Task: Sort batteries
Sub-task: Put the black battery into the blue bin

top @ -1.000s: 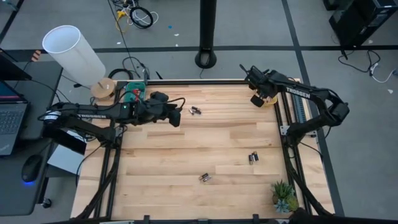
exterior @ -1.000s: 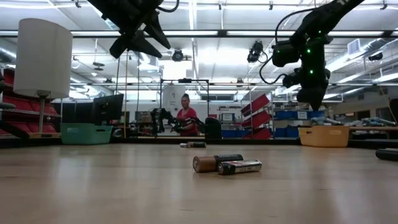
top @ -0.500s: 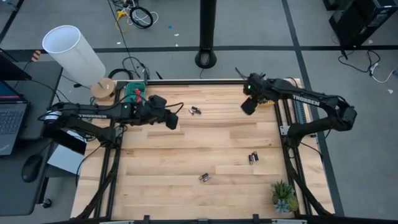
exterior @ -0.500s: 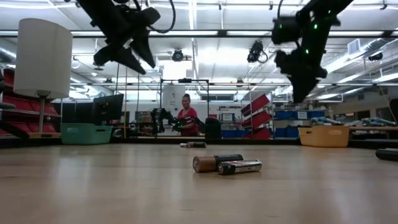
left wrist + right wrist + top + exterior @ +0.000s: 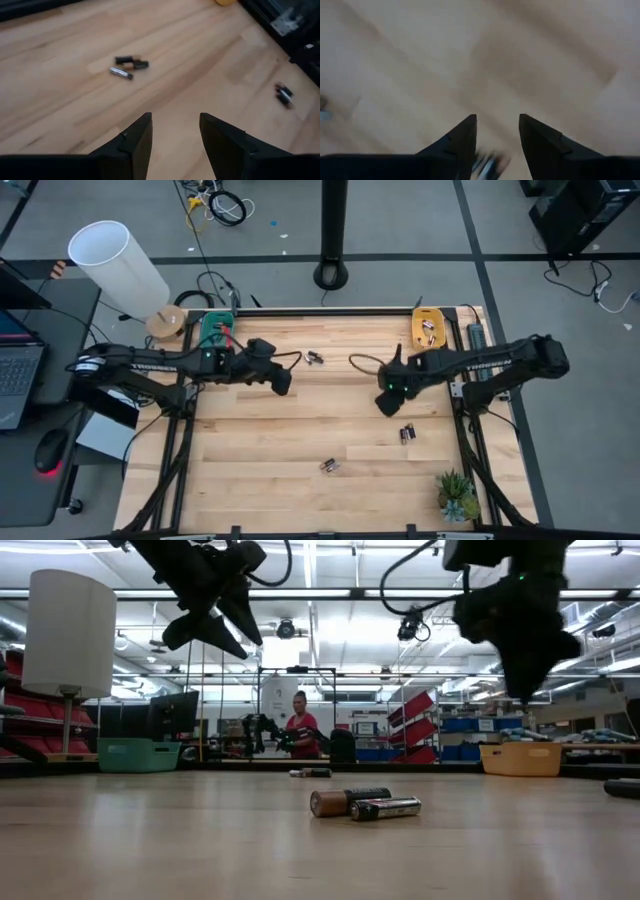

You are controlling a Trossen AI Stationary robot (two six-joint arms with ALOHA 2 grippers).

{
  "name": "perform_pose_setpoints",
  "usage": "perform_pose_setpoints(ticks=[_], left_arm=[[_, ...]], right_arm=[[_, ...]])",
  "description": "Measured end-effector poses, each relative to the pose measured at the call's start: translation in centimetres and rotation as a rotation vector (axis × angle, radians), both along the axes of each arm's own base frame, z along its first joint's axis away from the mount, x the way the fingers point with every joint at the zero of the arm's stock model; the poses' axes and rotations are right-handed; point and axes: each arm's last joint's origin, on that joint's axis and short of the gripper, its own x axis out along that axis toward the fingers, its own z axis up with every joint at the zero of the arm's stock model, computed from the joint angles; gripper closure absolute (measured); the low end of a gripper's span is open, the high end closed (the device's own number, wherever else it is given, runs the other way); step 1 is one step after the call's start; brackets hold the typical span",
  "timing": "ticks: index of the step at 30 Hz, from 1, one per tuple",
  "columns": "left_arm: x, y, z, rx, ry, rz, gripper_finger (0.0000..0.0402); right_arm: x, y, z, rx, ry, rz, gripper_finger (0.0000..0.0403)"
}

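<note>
The batteries lie in small groups on the wooden table: one group near the far edge (image 5: 314,359), a group of three on the right (image 5: 407,433), and a pair near the front (image 5: 329,466). The front pair shows close up in the low view (image 5: 365,804). My left gripper (image 5: 283,380) hangs open above the table's left middle, and its wrist view shows the far group (image 5: 129,65) ahead of the fingers. My right gripper (image 5: 385,402) hangs open above the table, up and left of the right group, pointing steeply down, with nothing between its fingers (image 5: 497,131).
An orange tray (image 5: 430,330) holding a few batteries sits at the far right corner, and a teal tray (image 5: 214,330) at the far left. A white lamp (image 5: 115,265) stands beyond the left corner and a small plant (image 5: 456,496) at the near right corner.
My right gripper has swung away from the orange tray at the far right corner, toward the table's near edge and its middle, and has turned its wrist on the way. It now hangs over bare wood beside the right group of batteries.
</note>
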Motion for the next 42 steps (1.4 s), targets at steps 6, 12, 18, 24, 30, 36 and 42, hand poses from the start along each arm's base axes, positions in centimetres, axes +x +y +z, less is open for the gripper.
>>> perform_pose_setpoints(ticks=[6, 12, 18, 24, 30, 36, 42], left_arm=[[1.2, -0.3, -0.1, 0.013, -0.052, -0.037, 0.0225], [1.7, -0.7, -0.7, -0.026, -0.041, -0.087, 0.0225], [2.0, -1.2, -0.8, -0.025, -0.046, -0.107, 0.0225], [2.0, -1.2, -0.8, -0.01, -0.039, -0.113, 0.0225], [2.0, -1.2, -0.8, -0.011, -0.037, -0.113, 0.0225], [2.0, -1.2, -0.8, -0.014, -0.036, -0.116, 0.0225], [2.0, -1.2, -0.8, -0.015, -0.035, -0.117, 0.0225]], right_arm=[[-0.8, 3.1, -2.2, 0.14, 0.041, -0.054, 0.0251], [-1.7, 6.1, -3.6, 0.164, 0.046, -0.123, 0.0249], [-2.2, 8.0, -4.3, 0.145, 0.092, -0.128, 0.0249], [-1.1, 9.7, -6.4, 0.15, 0.123, -0.107, 0.0247], [-0.7, 10.5, -8.1, 0.131, 0.167, -0.12, 0.0247], [-0.6, 10.7, -8.3, 0.098, 0.157, -0.13, 0.0249], [-0.4, 10.2, -8.7, 0.073, 0.157, -0.129, 0.0249]])
